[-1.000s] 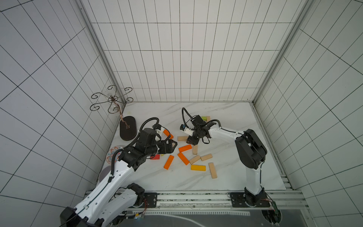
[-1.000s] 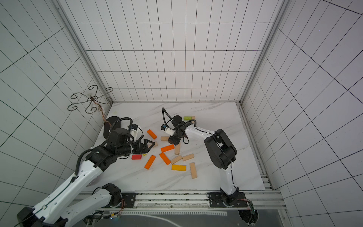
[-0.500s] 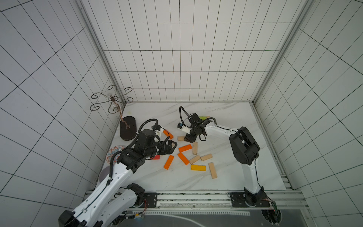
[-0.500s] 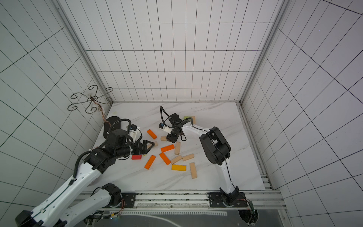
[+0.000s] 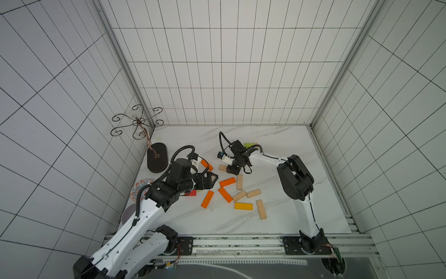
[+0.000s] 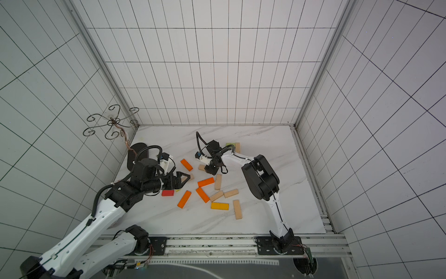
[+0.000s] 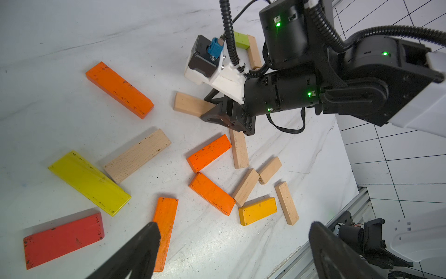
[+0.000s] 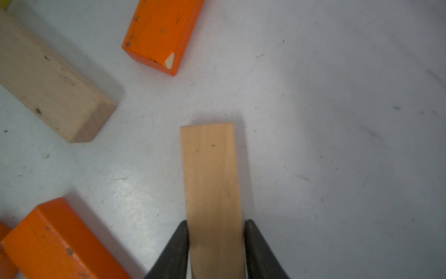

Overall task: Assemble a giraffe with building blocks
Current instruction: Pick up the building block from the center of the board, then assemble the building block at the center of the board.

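grips one end of a pale block (image 8: 210, 169) in the right end effector (image 8: 214, 225), tight on both long sides, block lying on the counter (image 8: 337, 145). holds the left end effector (image 7: 233, 229) spread wide, empty, over an orange block (image 7: 166, 217).

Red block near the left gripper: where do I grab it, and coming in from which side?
Take the red block across its two long edges at mid-length, coming straight down with the open left gripper. It lies flat on the table, so only the thin edges offer a pinch. Stay off the end where the yellow block's corner comes close.
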